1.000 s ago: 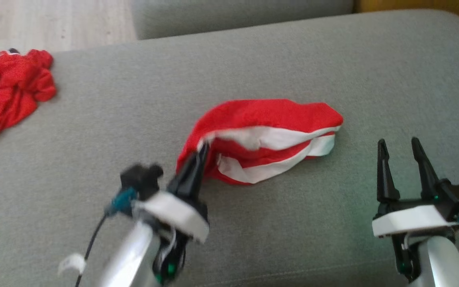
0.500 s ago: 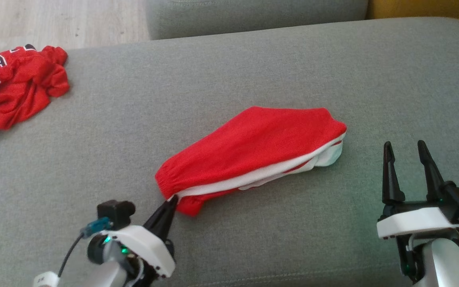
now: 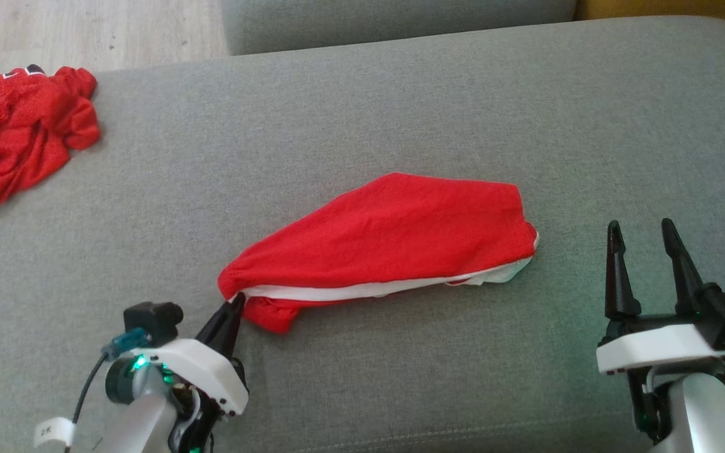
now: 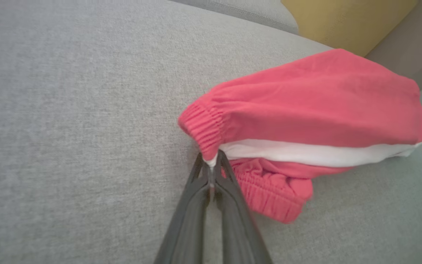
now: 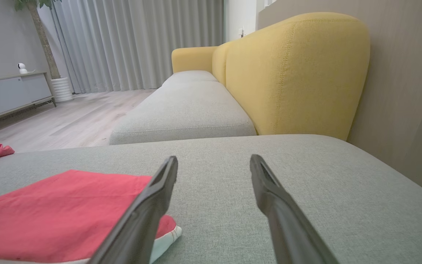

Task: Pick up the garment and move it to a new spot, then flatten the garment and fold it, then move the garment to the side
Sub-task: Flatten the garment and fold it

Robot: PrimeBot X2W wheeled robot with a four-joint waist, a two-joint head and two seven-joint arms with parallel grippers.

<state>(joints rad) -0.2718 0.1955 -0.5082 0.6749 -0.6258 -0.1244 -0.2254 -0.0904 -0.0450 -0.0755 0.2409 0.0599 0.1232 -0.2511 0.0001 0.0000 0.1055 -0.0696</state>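
Mid-cushion, the garment (image 3: 394,233) lies stretched out lengthways, a pair of red shorts with a white stripe (image 3: 337,292) running along its near edge. It rests on the grey sofa cushion (image 3: 400,94), roughly centred between the two arms. At its left end the elastic waistband (image 4: 205,126) is bunched, and a lower layer crumples out beneath it. The left tool (image 3: 231,308) is pressed together on that corner, pinching the cloth right where stripe meets waistband. Over on the right, the right tool (image 3: 640,223) hangs with its fingers spread, holding nothing, near the garment's far end but apart from it. Away at the cushion's left edge sits a second heap of red clothing (image 3: 22,132), well clear.

So where are we? My read: the flattening is under way. The top layer looks fairly smooth, but the waistband end is rumpled and the layers don't line up. Folding isn't done, nor is the final move aside.
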